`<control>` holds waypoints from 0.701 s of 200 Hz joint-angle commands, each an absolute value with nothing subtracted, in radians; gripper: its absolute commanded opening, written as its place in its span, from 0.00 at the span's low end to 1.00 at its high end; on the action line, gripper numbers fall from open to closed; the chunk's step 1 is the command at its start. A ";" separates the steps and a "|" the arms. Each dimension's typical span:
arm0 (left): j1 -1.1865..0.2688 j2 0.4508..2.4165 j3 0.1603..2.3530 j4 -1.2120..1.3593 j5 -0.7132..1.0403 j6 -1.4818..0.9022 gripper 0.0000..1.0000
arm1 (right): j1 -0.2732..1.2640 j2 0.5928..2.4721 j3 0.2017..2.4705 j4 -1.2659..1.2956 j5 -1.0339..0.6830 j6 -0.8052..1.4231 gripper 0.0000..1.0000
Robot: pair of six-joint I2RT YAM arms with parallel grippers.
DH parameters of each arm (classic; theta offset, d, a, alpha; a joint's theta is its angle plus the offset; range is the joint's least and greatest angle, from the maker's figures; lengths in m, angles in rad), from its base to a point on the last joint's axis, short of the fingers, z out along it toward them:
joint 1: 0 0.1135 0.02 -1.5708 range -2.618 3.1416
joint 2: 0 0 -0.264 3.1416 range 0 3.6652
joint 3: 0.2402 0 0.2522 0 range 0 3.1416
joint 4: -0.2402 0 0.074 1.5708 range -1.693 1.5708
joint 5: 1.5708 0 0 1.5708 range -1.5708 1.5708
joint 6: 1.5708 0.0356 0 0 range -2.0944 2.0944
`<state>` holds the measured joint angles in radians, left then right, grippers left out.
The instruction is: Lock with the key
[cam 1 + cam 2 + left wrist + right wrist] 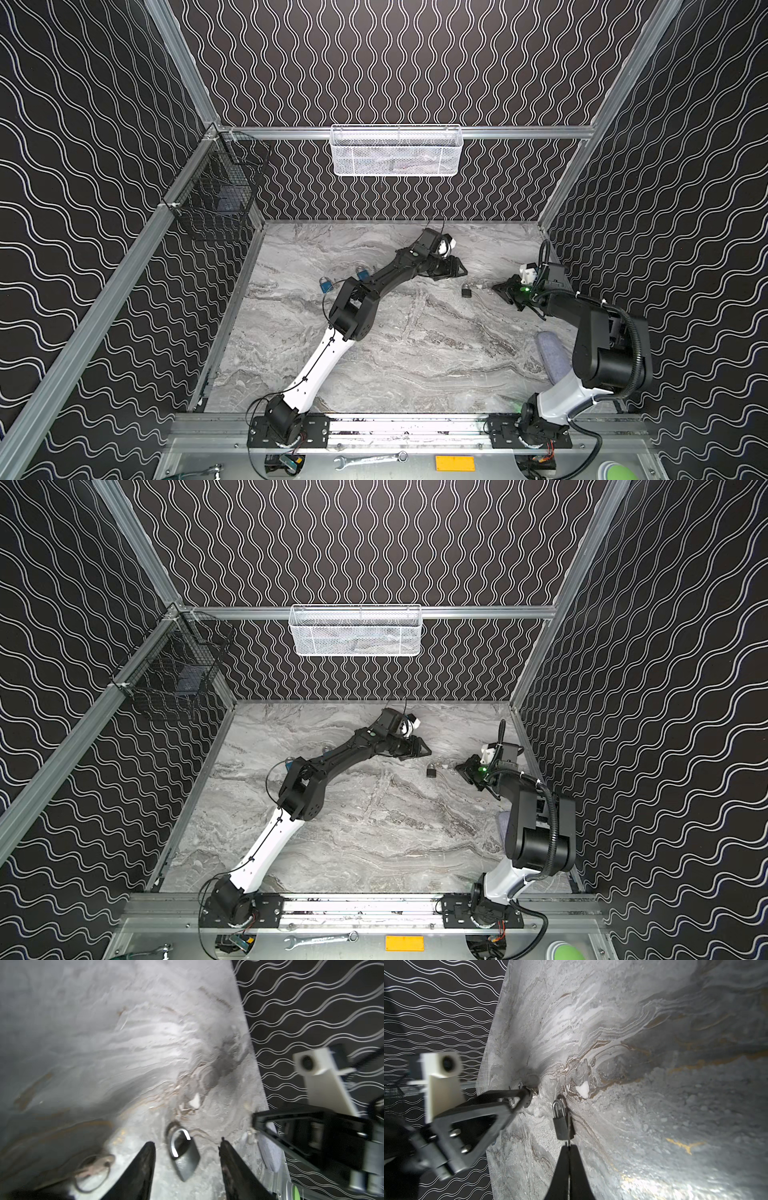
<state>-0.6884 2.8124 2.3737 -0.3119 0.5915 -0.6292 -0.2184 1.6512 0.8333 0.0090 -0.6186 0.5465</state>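
No legible text, no labels, numbers or signs

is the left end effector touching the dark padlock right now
Apart. In the left wrist view the dark padlock lies between the jaws of the open left end effector, bare marble table showing on both sides.

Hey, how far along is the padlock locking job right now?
Looks nearly done: the dark padlock lies on the marble tabletop, shackle apparently seated, no key in it. In hand: nothing; the left gripper is open with the key ring beside it, the right gripper shut, short of the padlock. Left: confirming it's locked, retracting both arms.
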 commanded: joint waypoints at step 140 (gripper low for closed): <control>-0.629 1.888 1.620 -0.258 0.293 -0.373 0.64 | -0.133 1.685 1.062 -0.286 -0.528 0.192 0.00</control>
<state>-0.6456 2.0163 1.7660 -0.3168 0.3885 -0.3927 -0.1562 1.6615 1.0195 -0.1783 -0.5884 0.2726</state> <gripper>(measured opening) 0.639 0.050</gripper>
